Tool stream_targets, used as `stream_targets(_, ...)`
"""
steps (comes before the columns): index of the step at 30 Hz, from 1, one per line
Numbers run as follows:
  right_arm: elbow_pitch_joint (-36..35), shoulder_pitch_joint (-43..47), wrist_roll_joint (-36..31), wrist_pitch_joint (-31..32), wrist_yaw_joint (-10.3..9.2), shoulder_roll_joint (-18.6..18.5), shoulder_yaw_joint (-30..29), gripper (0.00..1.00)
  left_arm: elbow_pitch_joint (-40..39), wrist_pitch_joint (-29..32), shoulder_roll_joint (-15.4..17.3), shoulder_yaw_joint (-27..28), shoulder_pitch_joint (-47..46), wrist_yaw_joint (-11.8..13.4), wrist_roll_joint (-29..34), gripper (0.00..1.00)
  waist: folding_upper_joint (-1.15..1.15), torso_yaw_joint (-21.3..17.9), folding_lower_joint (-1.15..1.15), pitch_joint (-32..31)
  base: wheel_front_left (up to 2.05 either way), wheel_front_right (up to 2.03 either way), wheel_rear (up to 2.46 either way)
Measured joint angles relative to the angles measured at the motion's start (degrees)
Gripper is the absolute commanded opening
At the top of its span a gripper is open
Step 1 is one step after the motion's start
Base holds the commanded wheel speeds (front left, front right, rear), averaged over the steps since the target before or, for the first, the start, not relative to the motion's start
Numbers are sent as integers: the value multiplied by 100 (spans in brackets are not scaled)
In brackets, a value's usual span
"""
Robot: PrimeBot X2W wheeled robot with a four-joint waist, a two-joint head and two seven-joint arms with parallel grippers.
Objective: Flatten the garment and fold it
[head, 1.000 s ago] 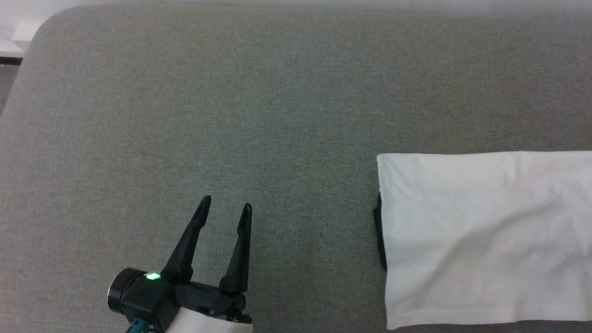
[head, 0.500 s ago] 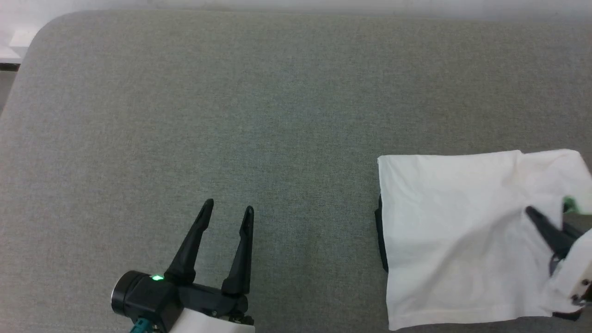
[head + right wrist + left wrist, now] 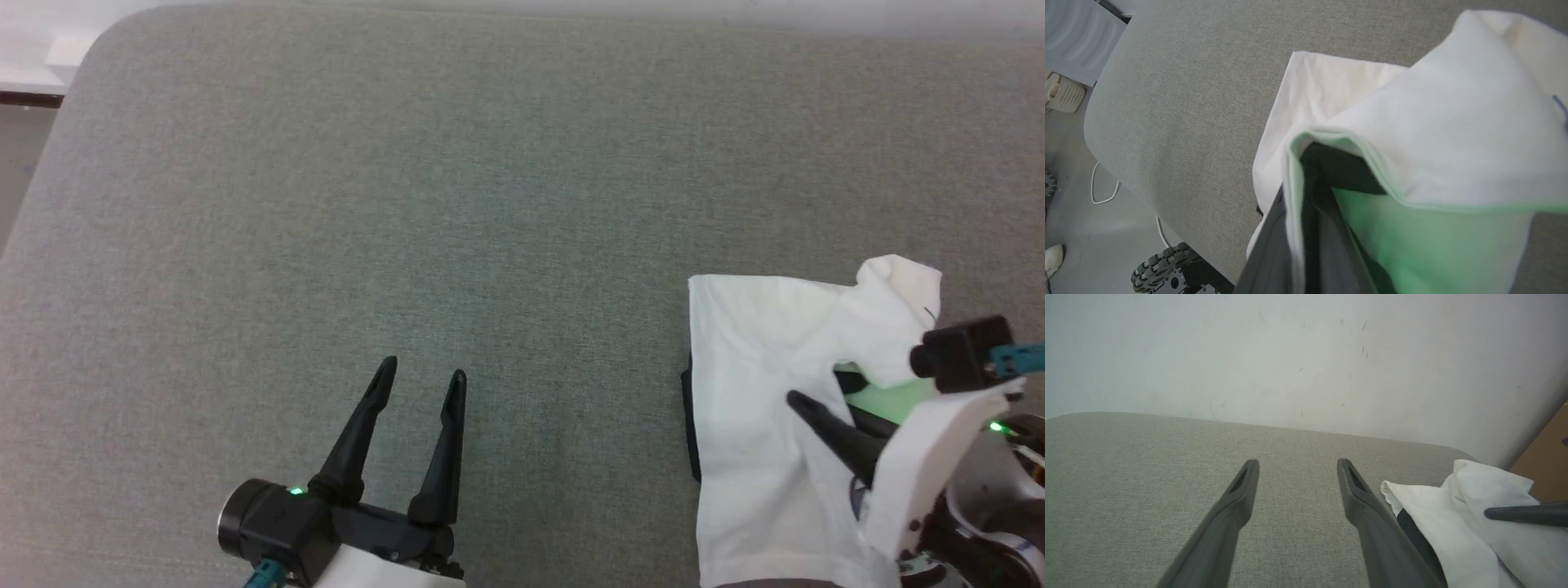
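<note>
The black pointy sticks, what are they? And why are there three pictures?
They are a robot's fingers. Each arm ends in a gripper with two of them. The big picture comes from a camera on the robot's head, looking down at a grey table. The other two come from small cameras on its wrists, looking along the fingers. A shirt lies on the table, white with some black peeking out. The left gripper is open and holds nothing. The right gripper is shut on a raised fold of the shirt, so its wrist camera sees cloth very close up.
</note>
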Motion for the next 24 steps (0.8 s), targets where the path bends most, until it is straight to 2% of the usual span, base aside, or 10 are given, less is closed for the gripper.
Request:
stream_targets(6, 305, -304, -148, 0, 0, 91, 433, 0, 56, 0, -87, -11, -8, -62, 0, 100, 0, 136, 0, 16, 0, 0, 0)
stream_targets(19, 1670, -922, -1162, 185, 1, 353, 787, 0, 260, 0, -258, -54, -42, -221, 1, 100, 0, 355, 0, 20, 0, 0, 0)
stream_targets(20, 1739, -944, -1220, 183, 1, 383, 780, 45, 278, 0, -278, -53, -45, -223, 1, 100, 0, 367, 0, 10, 0, 0, 0)
stream_targets(21, 1805, -954, -1278, 177, 3, 410, 769, 100, 298, 0, -293, -52, -46, -246, 1, 100, 0, 377, 0, -1, 0, 0, 0)
stream_targets(24, 1915, -1028, -1376, 122, 12, 502, 814, 100, 349, 0, -315, -38, -48, -271, 1, 100, 0, 393, 0, -38, 0, 0, 0)
